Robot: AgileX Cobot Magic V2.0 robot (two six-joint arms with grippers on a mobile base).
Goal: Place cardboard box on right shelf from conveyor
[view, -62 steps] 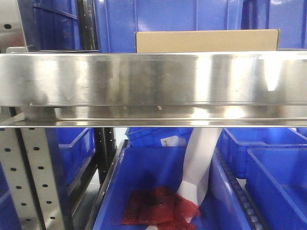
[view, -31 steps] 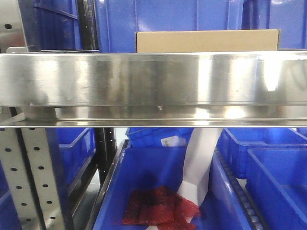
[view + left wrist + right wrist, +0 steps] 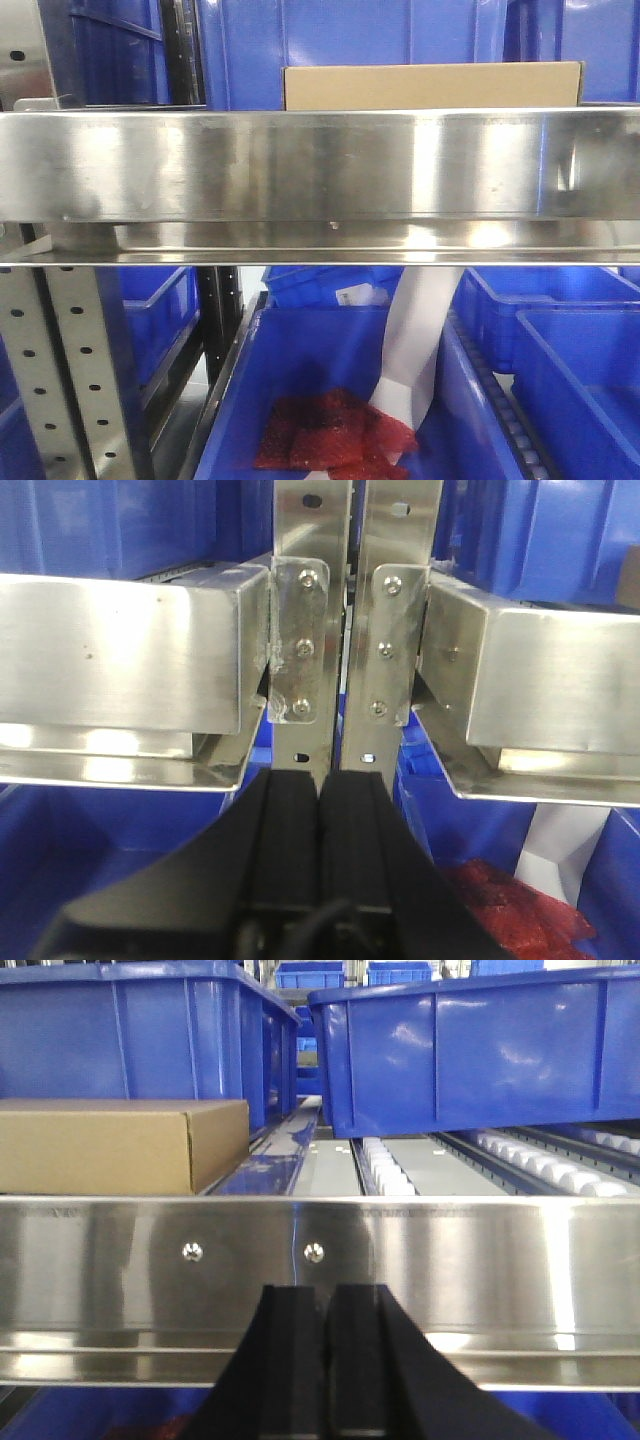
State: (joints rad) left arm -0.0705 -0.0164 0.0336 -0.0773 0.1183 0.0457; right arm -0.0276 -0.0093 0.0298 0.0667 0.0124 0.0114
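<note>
The plain tan cardboard box [image 3: 432, 86] lies on the right shelf [image 3: 320, 165], behind its broad shiny steel front lip. In the right wrist view the cardboard box [image 3: 120, 1145] rests at the left, beyond the shelf lip [image 3: 500, 1260]. My right gripper [image 3: 326, 1295] sits low in front of that lip, shut with nothing between its fingers and well clear of the box. My left gripper [image 3: 320, 780] is shut and empty too, facing two steel uprights [image 3: 345, 610] where two shelf sections meet. The conveyor is out of view.
Blue plastic bins [image 3: 480, 1050] stand on the shelf behind and to the right of the box, over white rollers [image 3: 385, 1170]. Below the shelf, more blue bins [image 3: 330, 400] hold red mesh bags [image 3: 330, 430] and a white strip. A perforated grey upright [image 3: 70, 370] stands at lower left.
</note>
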